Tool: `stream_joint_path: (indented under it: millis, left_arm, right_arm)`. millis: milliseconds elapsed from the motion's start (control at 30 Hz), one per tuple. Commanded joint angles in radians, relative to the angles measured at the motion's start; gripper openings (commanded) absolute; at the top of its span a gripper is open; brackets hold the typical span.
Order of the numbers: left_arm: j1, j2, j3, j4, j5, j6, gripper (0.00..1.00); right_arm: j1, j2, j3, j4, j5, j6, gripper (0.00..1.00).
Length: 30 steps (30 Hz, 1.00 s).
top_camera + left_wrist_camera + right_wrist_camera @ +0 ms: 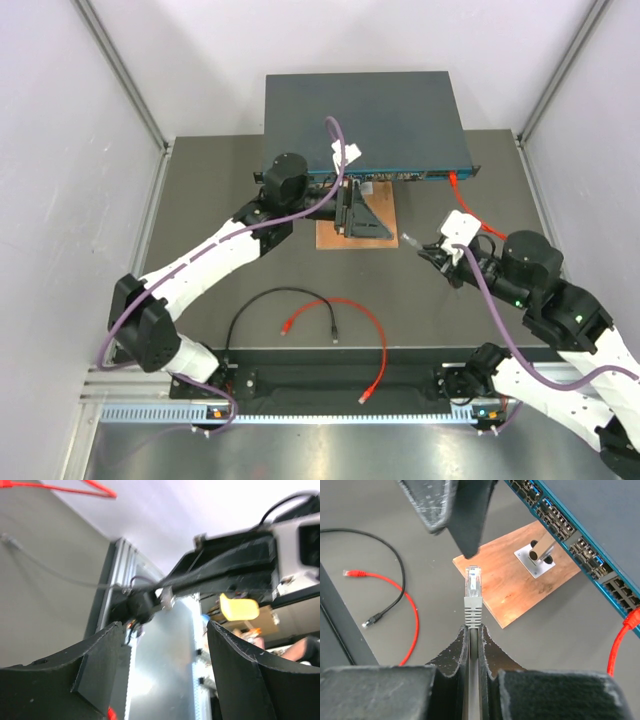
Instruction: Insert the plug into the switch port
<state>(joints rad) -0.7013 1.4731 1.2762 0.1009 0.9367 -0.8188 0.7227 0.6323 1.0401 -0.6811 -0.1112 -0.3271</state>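
left fingers point(100, 665): wide apart, holding nothing, near the switch.
switch point(365, 110): at the back of the table point(200, 200), ports point(585, 555) facing the arms so a plug can go in.
wooden board point(520, 592): just in front of the switch.
plug point(473, 580): in the air by the board, not in a port yet.
right fingers point(451, 657): squeezed tight on the grey cable point(474, 645) behind the plug, so it stays straight.

The overhead camera looks steeply down from behind the arms on the whole tabletop point(220, 200). The left wrist camera, rolled sideways, faces past its pincer point(165, 630) toward the tabletop's near edge. The right wrist camera looks closely down its pincer point(474, 635) at the board point(520, 587) and switch point(600, 510), both also seen from overhead.
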Motion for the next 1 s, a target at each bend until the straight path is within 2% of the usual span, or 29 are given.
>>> stream_joint_path:
  millis: [0, 233, 467, 600, 633, 700, 733, 767, 833, 867, 933, 967]
  left_arm:
    - [-0.006, 0.041, -0.011, 0.275, -0.03, -0.204, 0.73]
    - [-0.049, 0.101, 0.023, 0.309, -0.041, -0.218, 0.69]
    - [-0.063, 0.15, 0.066, 0.25, -0.059, -0.195, 0.55]
    - [-0.063, 0.167, 0.074, 0.299, -0.056, -0.22, 0.32]
    - [-0.063, 0.168, 0.072, 0.31, -0.053, -0.229, 0.18]
    - [-0.061, 0.167, 0.065, 0.361, -0.044, -0.241, 0.05]
    - [-0.061, 0.167, 0.057, 0.374, -0.039, -0.25, 0.0]
    - [-0.06, 0.168, 0.058, 0.382, -0.026, -0.25, 0.0]
    - [-0.055, 0.184, 0.077, 0.37, 0.005, -0.238, 0.0]
    - [-0.053, 0.19, 0.083, 0.362, 0.022, -0.23, 0.0]
    - [-0.05, 0.199, 0.086, 0.346, 0.112, -0.185, 0.0]
    - [-0.05, 0.2, 0.089, 0.335, 0.113, -0.16, 0.0]
  right_arm:
    - [-0.011, -0.002, -0.015, 0.074, 0.033, 0.039, 0.0]
    - [-0.012, -0.002, -0.028, 0.106, 0.038, 0.039, 0.0]
    - [-0.012, 0.0, -0.037, 0.121, 0.047, 0.034, 0.0]
    - [-0.012, 0.003, -0.041, 0.124, 0.061, 0.026, 0.0]
    - [-0.012, 0.003, -0.043, 0.124, 0.061, 0.025, 0.0]
    - [-0.012, 0.007, -0.043, 0.121, 0.053, 0.022, 0.0]
    - [-0.011, 0.006, -0.038, 0.109, 0.044, 0.023, 0.02]
    - [-0.012, 0.009, -0.034, 0.097, 0.009, 0.025, 0.19]
    - [-0.017, 0.017, -0.016, 0.062, -0.043, 0.039, 0.31]
    - [-0.02, 0.024, -0.011, 0.026, -0.108, 0.045, 0.35]
    - [-0.025, 0.035, 0.004, -0.027, -0.194, 0.065, 0.36]
    - [-0.028, 0.037, 0.009, -0.043, -0.221, 0.074, 0.35]
